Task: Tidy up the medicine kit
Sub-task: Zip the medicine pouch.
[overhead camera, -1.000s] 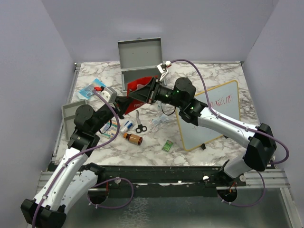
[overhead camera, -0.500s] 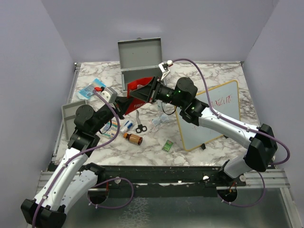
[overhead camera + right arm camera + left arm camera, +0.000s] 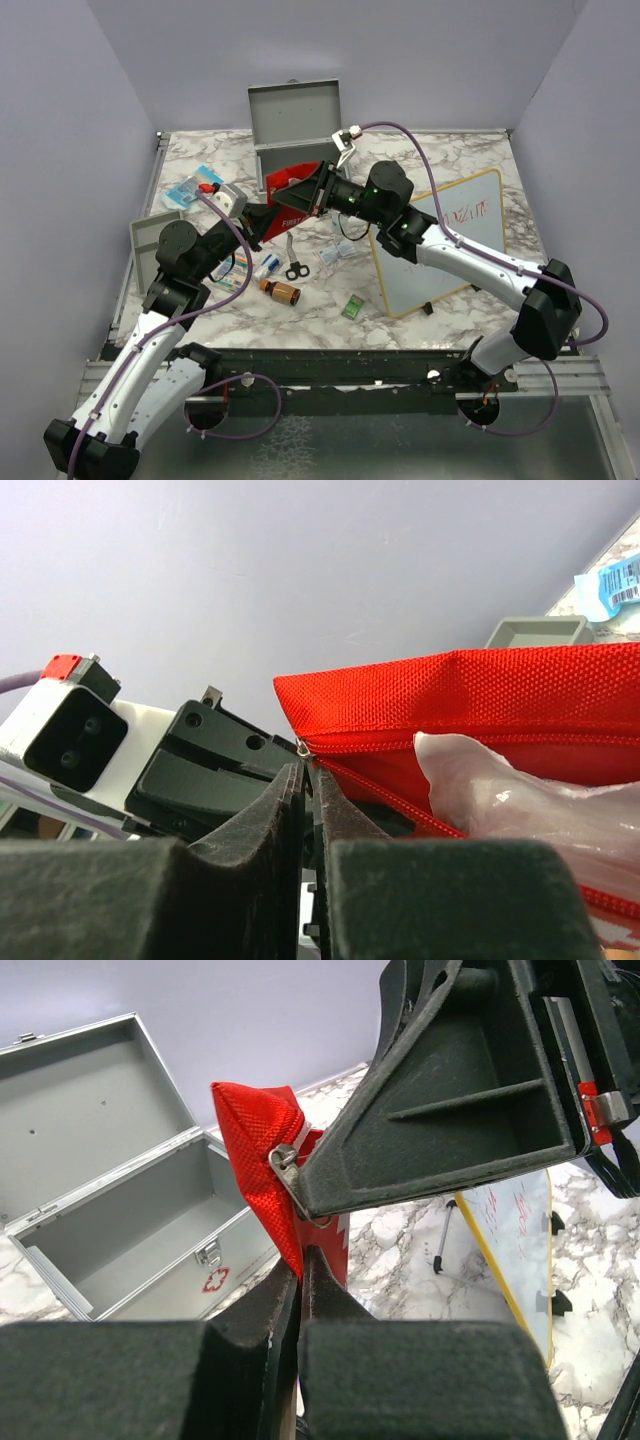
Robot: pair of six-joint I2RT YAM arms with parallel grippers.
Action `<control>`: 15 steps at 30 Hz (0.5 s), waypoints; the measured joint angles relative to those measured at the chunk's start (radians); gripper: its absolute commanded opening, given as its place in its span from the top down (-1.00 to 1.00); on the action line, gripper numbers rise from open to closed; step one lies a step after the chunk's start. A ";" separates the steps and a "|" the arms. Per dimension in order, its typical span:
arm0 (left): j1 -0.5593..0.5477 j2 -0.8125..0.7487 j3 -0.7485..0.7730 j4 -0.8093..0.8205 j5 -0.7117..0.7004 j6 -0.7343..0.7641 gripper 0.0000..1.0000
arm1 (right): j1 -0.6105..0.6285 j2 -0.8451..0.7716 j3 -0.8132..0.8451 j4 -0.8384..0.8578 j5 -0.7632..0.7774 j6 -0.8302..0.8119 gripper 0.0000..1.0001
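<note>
- Left gripper is fully closed, pinching the red pouch corner; hold it taut
- Right gripper is nipped together on the zipper pull; draw straight, slowly

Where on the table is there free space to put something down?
Bare marble behind the whiteboard, right of the kit, and along the near edge below the bottle. Crowded between tray and whiteboard: pouch, scissors, packets.
</note>
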 measured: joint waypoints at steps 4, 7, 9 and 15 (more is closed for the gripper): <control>0.000 -0.002 0.000 -0.001 0.000 0.004 1.00 | 0.000 0.013 0.014 -0.002 -0.001 -0.008 0.65; 0.000 -0.003 0.000 -0.003 0.000 0.008 1.00 | 0.000 0.017 0.021 -0.005 -0.003 -0.011 0.61; 0.000 -0.003 0.000 -0.004 0.000 0.011 1.00 | 0.000 0.019 0.023 -0.006 -0.003 -0.011 0.55; 0.000 -0.003 -0.001 -0.008 0.000 0.018 1.00 | 0.000 0.026 0.026 -0.008 -0.005 -0.008 0.63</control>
